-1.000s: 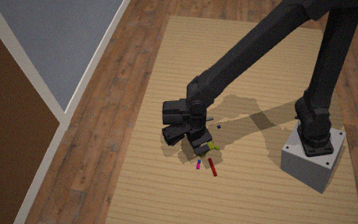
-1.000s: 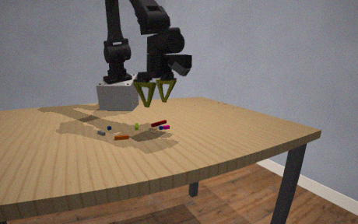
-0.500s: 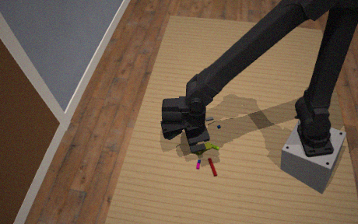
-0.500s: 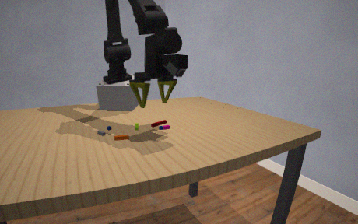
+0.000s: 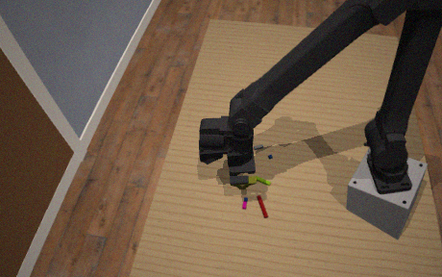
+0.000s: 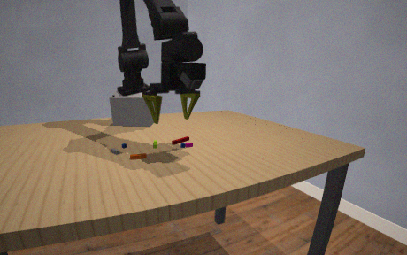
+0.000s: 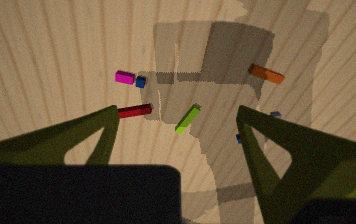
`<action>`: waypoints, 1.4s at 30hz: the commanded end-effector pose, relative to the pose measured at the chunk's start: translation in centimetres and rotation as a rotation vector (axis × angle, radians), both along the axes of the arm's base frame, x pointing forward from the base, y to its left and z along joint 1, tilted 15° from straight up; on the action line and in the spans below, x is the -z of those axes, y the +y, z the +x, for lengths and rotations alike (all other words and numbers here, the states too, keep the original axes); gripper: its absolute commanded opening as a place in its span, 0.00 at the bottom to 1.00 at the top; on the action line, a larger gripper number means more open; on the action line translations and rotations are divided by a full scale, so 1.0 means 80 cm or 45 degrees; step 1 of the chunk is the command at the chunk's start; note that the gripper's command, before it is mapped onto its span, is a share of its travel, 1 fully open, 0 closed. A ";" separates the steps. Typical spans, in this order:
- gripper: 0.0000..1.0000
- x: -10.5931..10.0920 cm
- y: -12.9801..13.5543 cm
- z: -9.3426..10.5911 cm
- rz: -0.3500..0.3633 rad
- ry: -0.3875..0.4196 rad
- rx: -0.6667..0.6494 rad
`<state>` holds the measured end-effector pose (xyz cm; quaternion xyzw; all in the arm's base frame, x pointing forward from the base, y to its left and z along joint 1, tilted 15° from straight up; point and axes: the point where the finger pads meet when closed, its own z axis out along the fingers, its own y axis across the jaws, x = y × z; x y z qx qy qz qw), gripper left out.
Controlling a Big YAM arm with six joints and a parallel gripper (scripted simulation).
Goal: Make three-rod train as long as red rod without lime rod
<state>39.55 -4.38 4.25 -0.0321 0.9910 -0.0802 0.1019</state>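
Note:
My gripper (image 6: pixel 172 107) is open and empty, well above the table over the group of rods; it also shows in the wrist view (image 7: pixel 177 109) and in the top view (image 5: pixel 242 180). The red rod (image 7: pixel 134 111) lies flat, its end hidden behind my left finger. A magenta rod (image 7: pixel 125 77) and a blue rod (image 7: pixel 141 82) lie end to end beyond it. The lime rod (image 7: pixel 187 119) lies between my fingers, below them. An orange rod (image 7: pixel 266 73) lies apart at the far right. A grey rod (image 7: pixel 275 114) and a second blue rod (image 7: pixel 239 138) peek out beside my right finger.
The arm's grey base block (image 5: pixel 386 196) stands at the table's right side. The table's left edge (image 5: pixel 163 159) is some way from the rods. In the exterior view the orange (image 6: pixel 138 156) and lime (image 6: pixel 155 143) rods lie in the arm's shadow.

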 end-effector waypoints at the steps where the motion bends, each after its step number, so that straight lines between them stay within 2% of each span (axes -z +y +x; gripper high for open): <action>1: 1.00 -0.018 -0.015 0.031 0.017 -0.079 0.136; 6: 1.00 -0.018 -0.011 0.031 0.018 -0.079 0.128; 7: 1.00 -0.019 -0.021 0.033 0.051 -0.104 0.261; 14: 1.00 -0.017 -0.017 0.030 0.047 -0.093 0.253; 15: 1.00 -0.019 -0.028 0.033 0.081 -0.123 0.388; 27: 1.00 -0.019 -0.025 0.034 0.077 -0.123 0.381; 28: 1.00 -0.020 -0.035 0.035 0.111 -0.148 0.516; 34: 1.00 -0.019 -0.034 0.033 0.106 -0.139 0.512; 35: 1.00 -0.020 -0.042 0.035 0.140 -0.165 0.642; 42: 1.00 -0.018 -0.039 0.033 0.135 -0.157 0.636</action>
